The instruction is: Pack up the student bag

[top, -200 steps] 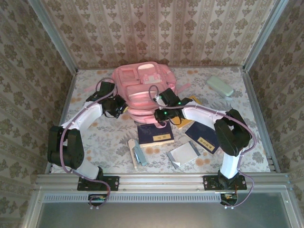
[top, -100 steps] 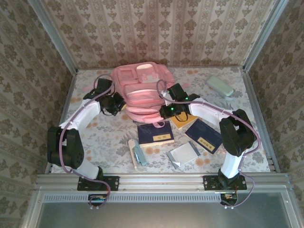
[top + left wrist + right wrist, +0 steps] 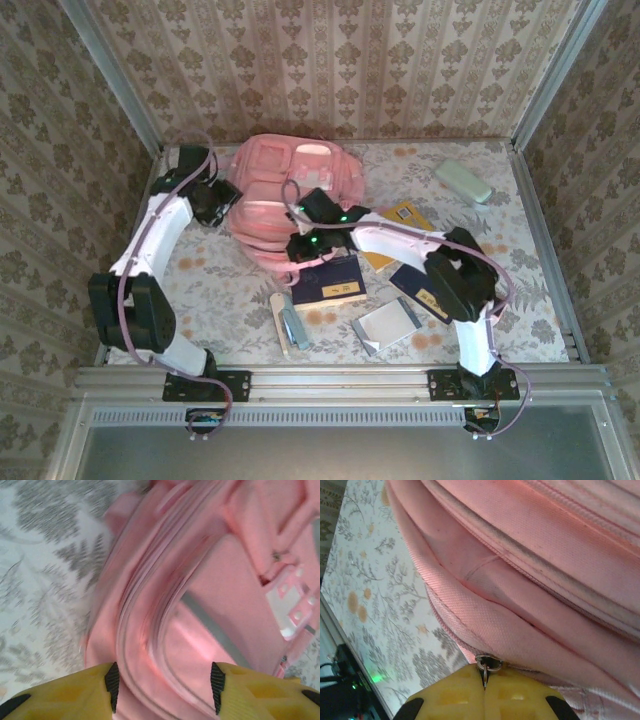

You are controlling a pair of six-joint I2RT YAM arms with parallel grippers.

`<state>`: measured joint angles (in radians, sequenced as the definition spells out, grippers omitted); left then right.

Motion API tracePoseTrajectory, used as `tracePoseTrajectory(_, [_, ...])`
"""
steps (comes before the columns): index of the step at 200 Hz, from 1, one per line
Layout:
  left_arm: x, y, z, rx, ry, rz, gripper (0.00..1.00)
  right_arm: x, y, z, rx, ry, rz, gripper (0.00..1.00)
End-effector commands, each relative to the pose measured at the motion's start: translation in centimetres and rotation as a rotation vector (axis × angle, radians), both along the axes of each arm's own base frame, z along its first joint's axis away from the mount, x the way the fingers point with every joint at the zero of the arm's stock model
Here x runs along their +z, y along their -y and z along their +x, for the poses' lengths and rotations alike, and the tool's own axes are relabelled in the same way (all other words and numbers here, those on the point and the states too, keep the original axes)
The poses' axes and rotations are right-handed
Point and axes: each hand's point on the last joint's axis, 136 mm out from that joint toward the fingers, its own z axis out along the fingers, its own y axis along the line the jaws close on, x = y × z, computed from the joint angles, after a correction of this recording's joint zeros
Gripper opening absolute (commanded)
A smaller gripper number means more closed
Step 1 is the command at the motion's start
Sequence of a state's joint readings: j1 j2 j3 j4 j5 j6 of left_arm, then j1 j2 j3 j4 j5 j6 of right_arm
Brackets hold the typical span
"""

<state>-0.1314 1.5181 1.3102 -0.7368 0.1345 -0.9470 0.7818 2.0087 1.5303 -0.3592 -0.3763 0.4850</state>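
The table (image 3: 200, 270) was covered by a pale cloth printed with grey leaves and orange flowers. A pink backpack (image 3: 265, 170) lay toward the far edge, left of centre. A pale green case (image 3: 462, 181) sat well apart near the far right corner. Nearer the front lay a dark blue book (image 3: 330, 285) just beside the backpack, a yellow book (image 3: 405, 212) to its right, a second dark blue book (image 3: 418, 290), a shiny grey packet (image 3: 388, 325) and a pale wooden strip (image 3: 278, 315).
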Motion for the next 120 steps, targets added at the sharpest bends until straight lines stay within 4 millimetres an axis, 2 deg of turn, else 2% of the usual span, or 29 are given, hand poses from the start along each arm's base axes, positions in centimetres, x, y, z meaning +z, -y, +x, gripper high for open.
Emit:
tracePoseTrajectory(1, [-0.1, 0.1, -3.4, 0.074, -0.048, -0.081, 0.57, 1.7, -3.7, 1.2, -0.047, -0.021, 0.119, 0.00])
tracePoseTrajectory(27, [-2.0, 1.1, -5.5, 0.124, -0.080, -0.193, 0.61, 1.5, -5.6, 0.8, -0.019, -0.017, 0.120, 0.00])
tracePoseTrajectory(51, [-3.7, 1.6, -6.8, 0.148, -0.125, -0.241, 0.63, 1.0, -5.8, 0.8, -0.020, -0.015, 0.110, 0.00])
tracePoseTrajectory(120, [-6.0, 2.7, -6.5, 0.158, -0.145, -0.253, 0.60, -0.4, -5.5, 0.5, -0.027, -0.029, 0.086, 0.00])
